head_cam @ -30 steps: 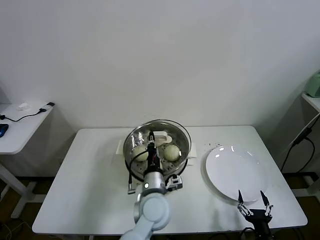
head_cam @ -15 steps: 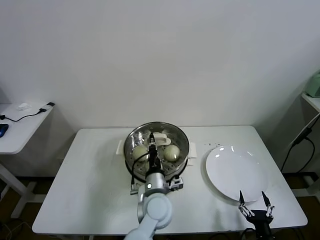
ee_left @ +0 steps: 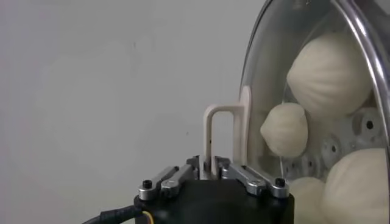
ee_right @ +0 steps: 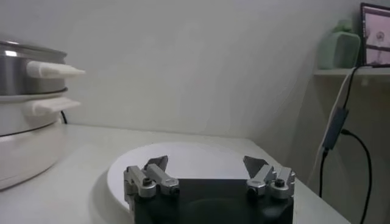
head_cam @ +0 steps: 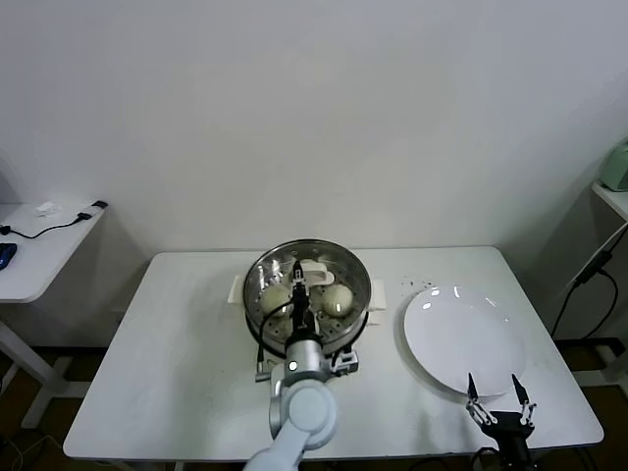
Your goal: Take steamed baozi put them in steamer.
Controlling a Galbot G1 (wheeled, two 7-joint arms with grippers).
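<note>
The right gripper [head_cam: 500, 391] waits at the near edge of the tabletop [head_cam: 177, 353], its fingers spread wide and holding nothing, just by the white plate [head_cam: 461, 339]. The left gripper [head_cam: 295, 285] reaches over the steamer [head_cam: 307, 294]; its fingers are nearly closed. From the head, two baozi [head_cam: 337, 299] show inside. The left wrist view shows four baozi [ee_left: 284, 129] through the steamer's glass lid [ee_left: 341, 36].

My left arm [head_cam: 299, 412] is rounded pale grey (black cable looping off it); both grippers black with silver linkages.
</note>
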